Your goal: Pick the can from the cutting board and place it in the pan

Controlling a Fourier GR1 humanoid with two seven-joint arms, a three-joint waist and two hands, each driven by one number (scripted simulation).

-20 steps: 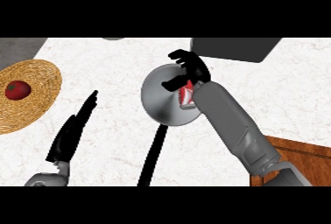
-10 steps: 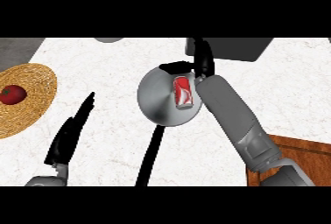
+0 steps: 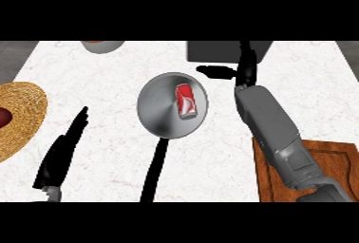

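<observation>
While one can (image 3: 186, 100) lies inside one pan (image 3: 157, 116), well apart from one cutting board (image 3: 342, 167), right hand (image 3: 246, 66) beyond pan's rim, fingers straight, empty, left hand (image 3: 61, 153) flat, straight-fingered, holding nothing

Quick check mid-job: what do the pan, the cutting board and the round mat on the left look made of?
Pan: metal, it seems; grey and smooth, with a soft sheen. Cutting board: wood by its look; reddish-brown with grain lines. Round mat: probably woven straw or wicker; tan, with fine concentric ribs.
</observation>
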